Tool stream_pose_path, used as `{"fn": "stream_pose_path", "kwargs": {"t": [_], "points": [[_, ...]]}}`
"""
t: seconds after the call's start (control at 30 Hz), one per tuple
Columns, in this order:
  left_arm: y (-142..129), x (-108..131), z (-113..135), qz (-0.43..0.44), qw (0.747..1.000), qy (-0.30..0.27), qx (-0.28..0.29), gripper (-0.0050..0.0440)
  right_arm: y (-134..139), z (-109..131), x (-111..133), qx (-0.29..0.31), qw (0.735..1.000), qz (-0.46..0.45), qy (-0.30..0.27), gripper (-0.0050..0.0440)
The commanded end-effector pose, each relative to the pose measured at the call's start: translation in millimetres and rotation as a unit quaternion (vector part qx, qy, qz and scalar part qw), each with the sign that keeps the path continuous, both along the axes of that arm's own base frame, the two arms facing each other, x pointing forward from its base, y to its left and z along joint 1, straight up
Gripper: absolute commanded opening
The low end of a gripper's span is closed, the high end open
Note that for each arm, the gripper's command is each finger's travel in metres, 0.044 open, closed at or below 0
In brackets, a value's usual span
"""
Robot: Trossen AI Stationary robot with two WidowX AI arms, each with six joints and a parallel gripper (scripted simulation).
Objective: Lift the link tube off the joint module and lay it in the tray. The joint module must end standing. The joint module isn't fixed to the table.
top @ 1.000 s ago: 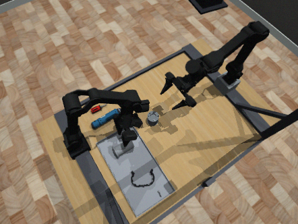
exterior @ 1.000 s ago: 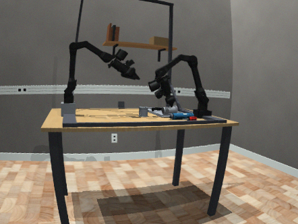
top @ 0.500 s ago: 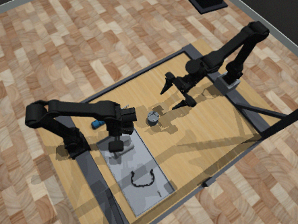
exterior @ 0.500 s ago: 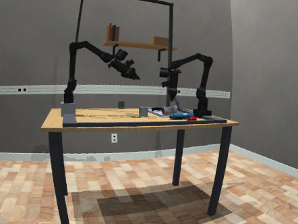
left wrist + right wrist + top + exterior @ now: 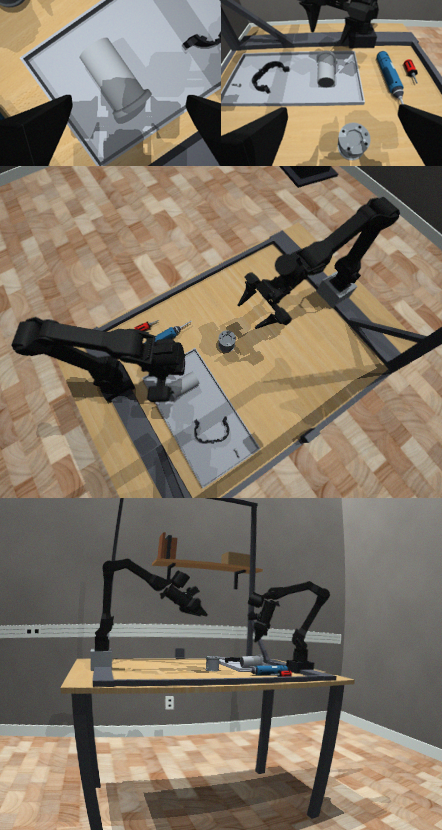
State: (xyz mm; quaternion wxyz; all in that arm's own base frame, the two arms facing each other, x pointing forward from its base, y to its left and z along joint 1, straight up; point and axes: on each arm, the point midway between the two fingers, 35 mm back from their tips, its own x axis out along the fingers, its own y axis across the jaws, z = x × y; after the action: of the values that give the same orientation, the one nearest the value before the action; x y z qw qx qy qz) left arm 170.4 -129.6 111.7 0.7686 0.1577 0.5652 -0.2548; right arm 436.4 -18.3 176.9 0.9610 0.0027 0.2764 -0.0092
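Note:
The grey link tube lies on its side in the grey tray, at the tray's end nearest the tools. In the left wrist view the tube lies flat, flanged end toward the camera. My left gripper hangs above it, open and empty, with the fingers spread wide and clear of the tube. The joint module stands upright on the table, apart from the tray; it also shows in the right wrist view. My right gripper is open and empty, raised above the table beyond the module.
A black chain piece and a small screw lie in the tray. A blue screwdriver and a red tool lie on the table beside the tray. A dark frame rail borders the table.

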Motion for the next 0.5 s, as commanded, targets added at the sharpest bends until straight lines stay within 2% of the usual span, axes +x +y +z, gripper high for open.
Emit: {"fn": "stream_pose_path", "kwargs": {"t": [0.0,0.47], "points": [[-0.9,-2.1,4.1,-0.003,0.999,-0.033,0.003,0.0440,0.1,12.1,1.4,-0.001,1.000,-0.001,-0.015,0.0440],[-2.0,-1.0,4.5,-0.005,0.999,-0.032,0.005,0.0440,0.1,12.1,1.4,-0.001,1.000,-0.001,-0.015,0.0440]]}}
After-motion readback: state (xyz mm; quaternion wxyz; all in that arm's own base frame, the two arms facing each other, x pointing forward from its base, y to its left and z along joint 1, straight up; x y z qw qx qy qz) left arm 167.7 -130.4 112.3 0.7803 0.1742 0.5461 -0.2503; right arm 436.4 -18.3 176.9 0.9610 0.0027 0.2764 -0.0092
